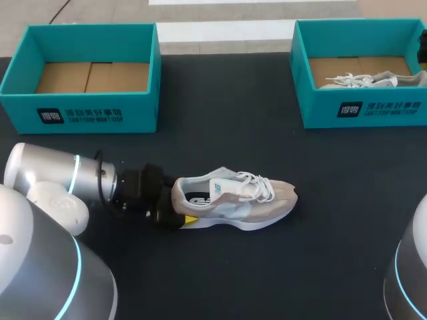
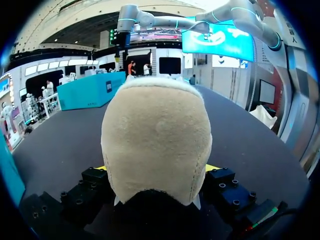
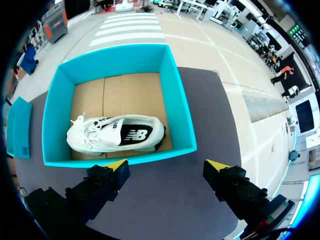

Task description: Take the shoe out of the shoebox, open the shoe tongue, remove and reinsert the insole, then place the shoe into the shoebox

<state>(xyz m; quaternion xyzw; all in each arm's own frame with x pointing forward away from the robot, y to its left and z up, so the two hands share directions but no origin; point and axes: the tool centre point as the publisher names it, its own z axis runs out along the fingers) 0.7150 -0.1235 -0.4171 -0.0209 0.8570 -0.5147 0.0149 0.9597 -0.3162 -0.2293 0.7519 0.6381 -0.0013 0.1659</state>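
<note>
Head view, entry one: beige shoe (image 1: 233,197). Sits on its sole near the middle of the dark desk (image 1: 233,280), toe to the right, laces and tongue facing up. Outside both boxes, so the take-out step reads as done. Upright pose suits work on the tongue and insole from above.

Entry two: left tool (image 1: 181,205). Clamped on the shoe's heel (image 2: 156,140) from two sides, one yellow tip showing at the near side. In the left wrist view, the heel fills the space between the fingers, with a yellow sliver at either edge. Probably held this way to pin the shoe steady while the other arm opens the tongue.

Entry three: right tool (image 3: 169,167). Fingers spread wide, gripping nothing. Hangs above the right shoebox (image 3: 182,105) at the far right, well apart from the beige shoe. Judged not yet placed for the tongue step.

Entry four: white shoe (image 3: 117,135). Sits on its sole on the cardboard floor of the right shoebox.

Entry five: left shoebox (image 1: 80,110). Stands at the far left, showing only its cardboard floor. Likely the return place for the beige shoe.
</note>
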